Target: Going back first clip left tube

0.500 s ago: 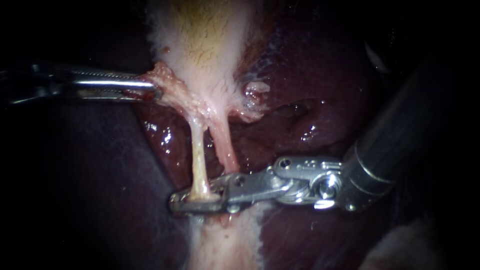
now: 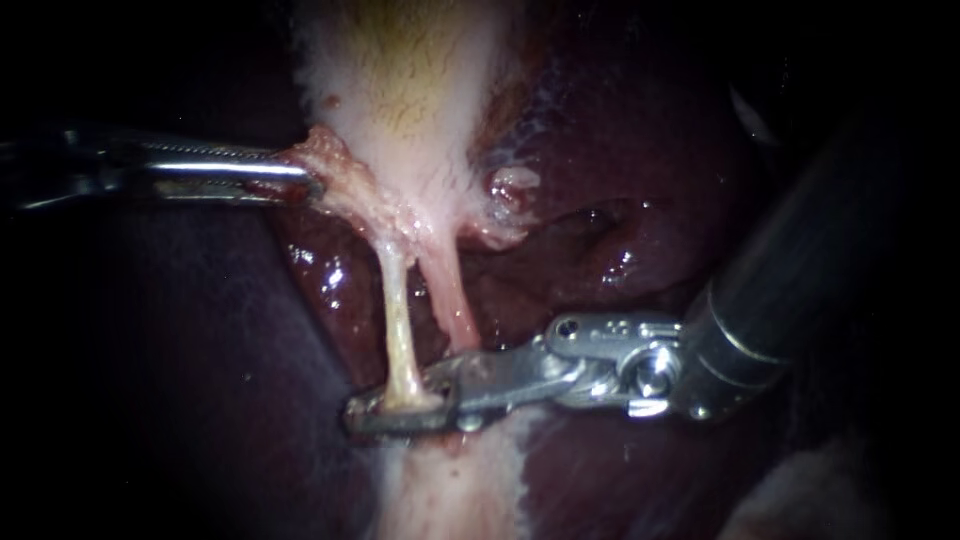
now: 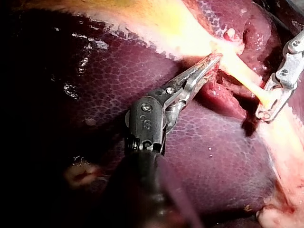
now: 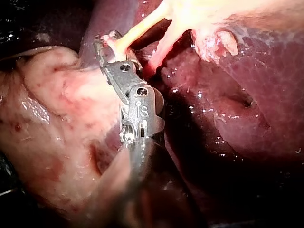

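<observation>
Right instrument (image 2: pixel 400 408), jaws clamped across the left tube (image 2: pixel 398 320) near its lower end.
The tube runs upright, crosswise to the jaws, so backing off likely means rightward along the shaft. The left instrument (image 2: pixel 308 180) grips the gallbladder (image 2: pixel 400 90) edge.

You see the left tube (image 2: pixel 398 315) as a thin, pale yellow strand, stretched nearly upright from mid-frame down to lower centre, widening at its foot.

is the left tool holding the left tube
No, the left tool grips tissue under the gallbladder, above the left tube.
</observation>
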You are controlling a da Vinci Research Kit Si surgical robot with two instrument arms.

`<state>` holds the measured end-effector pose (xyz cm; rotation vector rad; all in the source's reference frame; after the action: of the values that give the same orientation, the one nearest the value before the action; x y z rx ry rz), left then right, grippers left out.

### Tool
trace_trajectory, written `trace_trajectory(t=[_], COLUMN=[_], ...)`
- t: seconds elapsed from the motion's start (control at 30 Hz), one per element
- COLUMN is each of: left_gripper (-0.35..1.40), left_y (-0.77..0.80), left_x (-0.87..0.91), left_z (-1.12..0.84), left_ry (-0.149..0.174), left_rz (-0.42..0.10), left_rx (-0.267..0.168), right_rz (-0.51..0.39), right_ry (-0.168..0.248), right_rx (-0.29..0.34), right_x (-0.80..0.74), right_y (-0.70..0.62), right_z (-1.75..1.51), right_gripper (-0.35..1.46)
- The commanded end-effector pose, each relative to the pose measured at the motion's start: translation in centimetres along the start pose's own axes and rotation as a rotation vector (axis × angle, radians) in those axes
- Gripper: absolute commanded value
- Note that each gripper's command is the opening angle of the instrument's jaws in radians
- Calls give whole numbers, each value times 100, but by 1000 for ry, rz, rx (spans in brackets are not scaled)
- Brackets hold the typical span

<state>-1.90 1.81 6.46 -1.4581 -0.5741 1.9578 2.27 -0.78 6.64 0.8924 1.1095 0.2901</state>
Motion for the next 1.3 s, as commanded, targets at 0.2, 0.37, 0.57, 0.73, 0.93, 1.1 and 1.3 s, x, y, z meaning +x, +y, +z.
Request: trace_trajectory(t=[0.2, 0.37, 0.57, 0.73, 0.93, 1.1, 1.3], left_gripper=[-35, -35, -35, -35, -35, -35, -35], left_y=[0, 1, 2, 1, 2, 2, 1], left_x=[0, 0, 1, 1, 0, 0, 0], left_z=[0, 0, 0, 0, -2, -3, -3], left_ry=[0, 0, 0, 0, 0, 0, 0], left_rz=[0, 0, 0, 0, 0, 0, 0], left_rx=[0, 0, 1, 0, 0, -1, -1], right_rz=[-60, -131, -163, -187, -217, -268, -323], right_ry=[13, 36, 62, 66, 63, 57, 60], right_rx=[-33, -111, -207, -239, -237, -224, -252], right_x=[0, 0, -5, -10, -14, -20, -19], right_y=[11, 24, 41, 47, 38, 26, 12], right_z=[3, 4, -5, -15, -34, -66, -117], right_gripper=[45, 49, 50, 50, 50, 50, 50])
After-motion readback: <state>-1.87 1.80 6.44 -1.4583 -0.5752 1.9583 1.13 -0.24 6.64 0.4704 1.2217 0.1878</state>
